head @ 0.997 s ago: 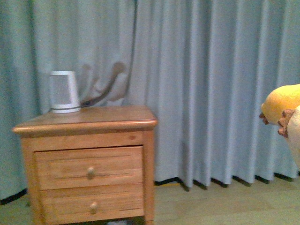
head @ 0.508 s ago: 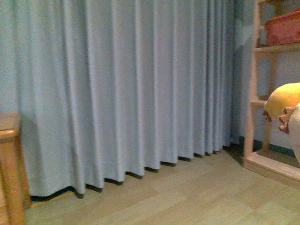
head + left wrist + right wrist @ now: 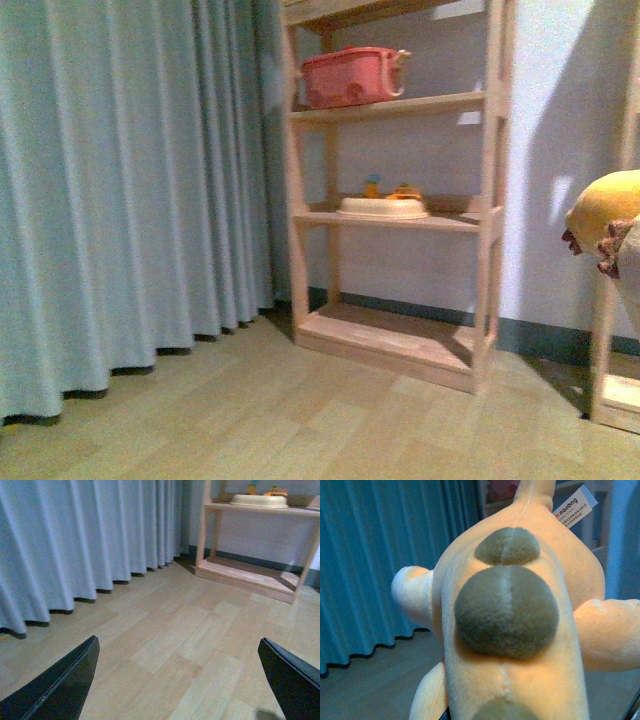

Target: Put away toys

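The plush toy (image 3: 510, 615) fills the right wrist view: orange-yellow body, olive-brown round bumps down its back, a white label near the tail. My right gripper (image 3: 537, 716) is shut on it, its fingers almost wholly hidden under the toy. In the front view only the toy's yellow end with brownish jagged trim (image 3: 608, 215) shows at the right edge, held above the floor. My left gripper (image 3: 177, 647) is open over bare wooden floor, with nothing between its black fingers (image 3: 65, 685).
A wooden shelf unit (image 3: 400, 100) stands against the wall ahead, with a pink basket (image 3: 350, 75) on an upper board and a white dish (image 3: 383, 208) on the middle one. Blue curtains (image 3: 120, 180) hang to the left. A second wooden frame (image 3: 610, 390) is at the right edge.
The front view has swung to the right: the nightstand and most of the curtain slid out to the left, and the shelf unit came into view. The toy stays at the right edge.
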Robot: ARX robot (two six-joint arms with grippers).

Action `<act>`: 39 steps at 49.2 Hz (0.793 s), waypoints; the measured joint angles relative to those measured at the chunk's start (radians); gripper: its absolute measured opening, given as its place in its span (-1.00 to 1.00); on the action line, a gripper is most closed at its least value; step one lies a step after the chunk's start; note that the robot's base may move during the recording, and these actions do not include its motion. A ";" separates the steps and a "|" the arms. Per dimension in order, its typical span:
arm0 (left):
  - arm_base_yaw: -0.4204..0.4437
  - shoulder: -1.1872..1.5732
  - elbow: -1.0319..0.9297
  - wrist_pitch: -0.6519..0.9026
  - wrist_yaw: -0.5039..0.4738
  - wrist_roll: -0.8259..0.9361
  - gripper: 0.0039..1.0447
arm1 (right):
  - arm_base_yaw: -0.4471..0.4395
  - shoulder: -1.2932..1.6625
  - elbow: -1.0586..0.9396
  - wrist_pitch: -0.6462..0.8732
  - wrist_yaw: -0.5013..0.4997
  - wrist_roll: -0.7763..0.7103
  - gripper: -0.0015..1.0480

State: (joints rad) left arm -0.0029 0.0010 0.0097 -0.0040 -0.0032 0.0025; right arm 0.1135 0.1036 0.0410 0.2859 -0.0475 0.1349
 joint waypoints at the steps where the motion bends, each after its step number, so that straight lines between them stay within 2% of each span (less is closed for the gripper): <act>1: 0.000 0.000 0.000 0.000 0.002 0.000 0.88 | 0.000 0.000 0.000 0.000 -0.001 0.000 -0.86; 39: 0.000 0.000 0.000 0.000 0.006 0.000 0.88 | -0.002 -0.001 0.000 0.000 0.010 0.000 -0.86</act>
State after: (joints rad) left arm -0.0025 0.0006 0.0097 -0.0040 0.0025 0.0025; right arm 0.1112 0.1028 0.0406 0.2859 -0.0376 0.1345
